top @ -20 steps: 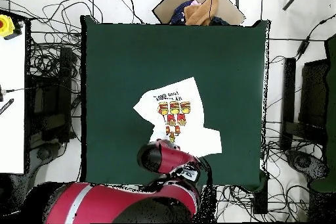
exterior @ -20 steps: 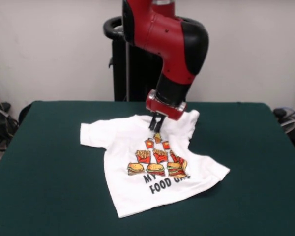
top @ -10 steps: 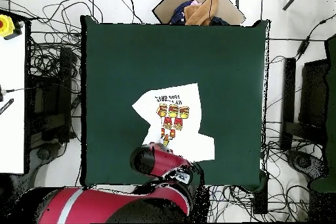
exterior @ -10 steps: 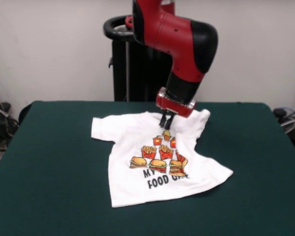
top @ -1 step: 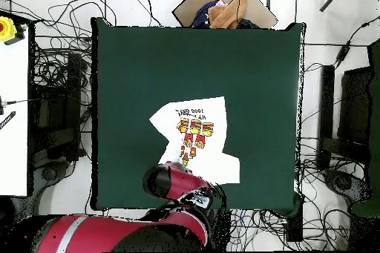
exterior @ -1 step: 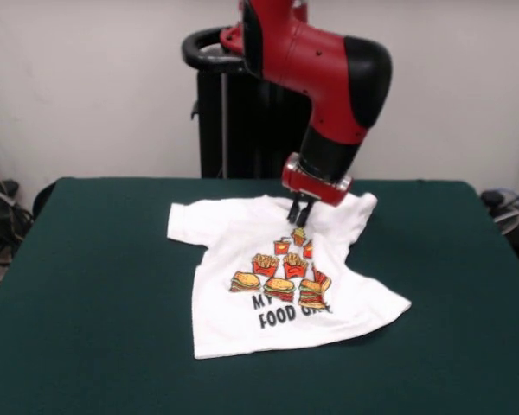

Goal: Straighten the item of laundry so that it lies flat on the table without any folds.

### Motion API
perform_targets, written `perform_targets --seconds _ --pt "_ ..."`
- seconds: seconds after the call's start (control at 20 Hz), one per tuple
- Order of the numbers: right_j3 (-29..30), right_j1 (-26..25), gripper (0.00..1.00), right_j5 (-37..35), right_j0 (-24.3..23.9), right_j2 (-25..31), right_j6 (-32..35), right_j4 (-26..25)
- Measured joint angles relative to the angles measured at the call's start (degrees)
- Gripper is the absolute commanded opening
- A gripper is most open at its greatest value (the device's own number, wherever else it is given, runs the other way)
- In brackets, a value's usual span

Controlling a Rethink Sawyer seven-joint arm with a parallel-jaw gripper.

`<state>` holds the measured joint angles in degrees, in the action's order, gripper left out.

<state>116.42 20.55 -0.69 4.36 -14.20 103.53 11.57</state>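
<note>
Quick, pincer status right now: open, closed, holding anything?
Pincer: closed on the T-shirt near its collar, on the table.

White tee (exterior @ -1 step: pixel 277 277) w/ red-orange print; green table (exterior @ -1 step: pixel 95 294).

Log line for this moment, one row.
gripper: shut on T-shirt, near collar | shirt: on table, print up, fold through right of print hides part of text | flat: not yet

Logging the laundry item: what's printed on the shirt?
Red-orange burgers and fries over black text, on the white shirt; clearest in the front view.
</note>
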Motion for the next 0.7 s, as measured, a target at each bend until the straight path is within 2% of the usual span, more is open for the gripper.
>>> perform_targets --seconds 0.5,0.7 --pt "0.0 0.7 0.00 -0.7 2.4 -0.1 0.0 1.5" --pt "0.0 0.8 0.00 -3.7 4.2 -1.3 0.0 2.4"
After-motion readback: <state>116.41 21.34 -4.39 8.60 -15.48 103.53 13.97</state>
